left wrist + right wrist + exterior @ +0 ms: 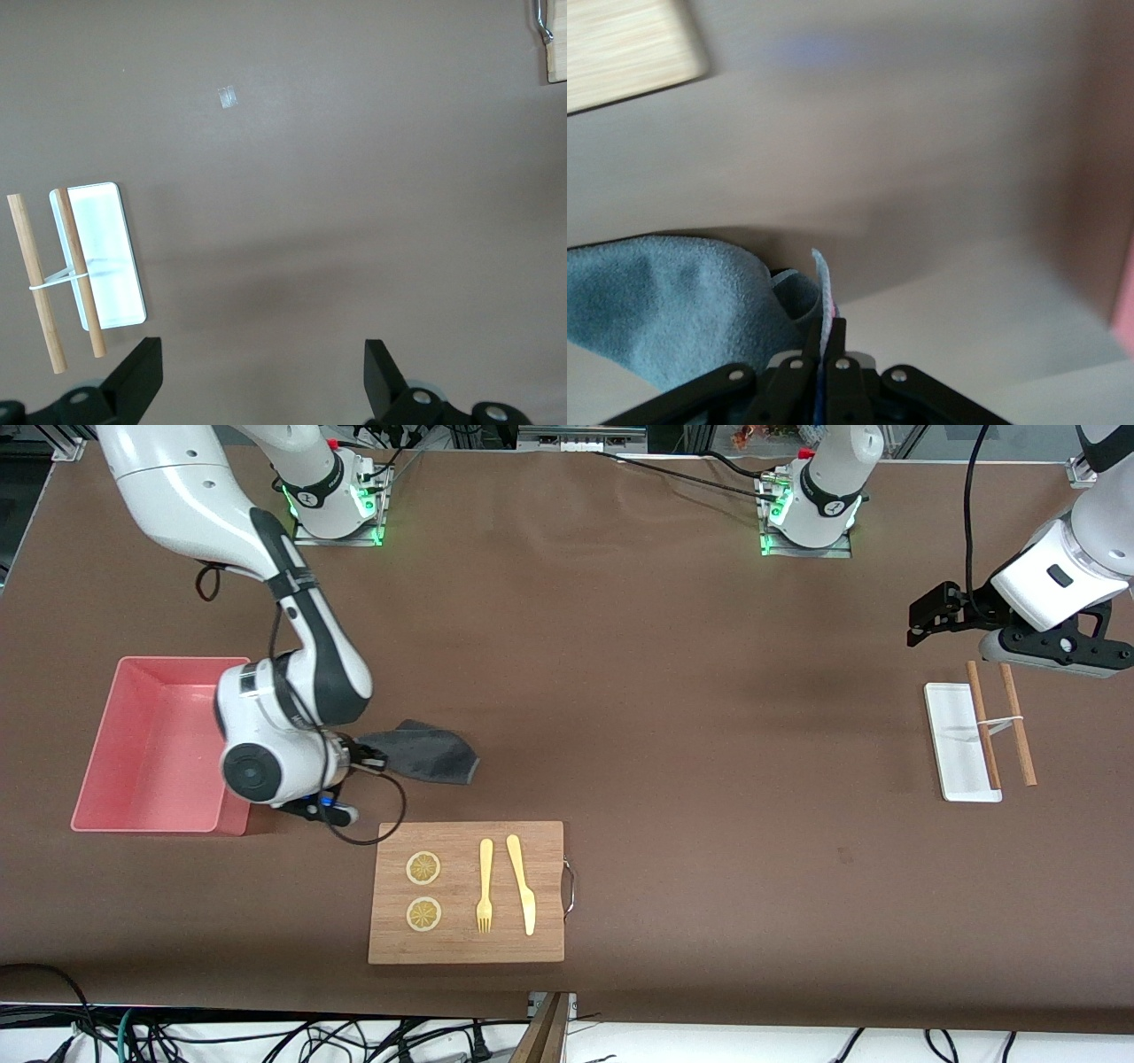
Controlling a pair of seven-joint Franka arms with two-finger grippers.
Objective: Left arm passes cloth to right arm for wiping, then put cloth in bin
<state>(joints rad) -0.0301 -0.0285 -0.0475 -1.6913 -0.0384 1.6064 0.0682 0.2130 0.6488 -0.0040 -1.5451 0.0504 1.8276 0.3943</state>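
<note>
The cloth shows its dark grey face and hangs from my right gripper, just above the table between the bin and the wooden board. In the right wrist view the cloth looks grey-blue with a pale edge, pinched between the shut fingers. The pink bin stands at the right arm's end of the table, right beside the right wrist. My left gripper is open and empty, up over the table near the white tray; its fingers show spread wide.
A wooden cutting board with two lemon slices, a fork and a knife lies nearer the front camera than the cloth. A white tray with two tied wooden sticks lies at the left arm's end.
</note>
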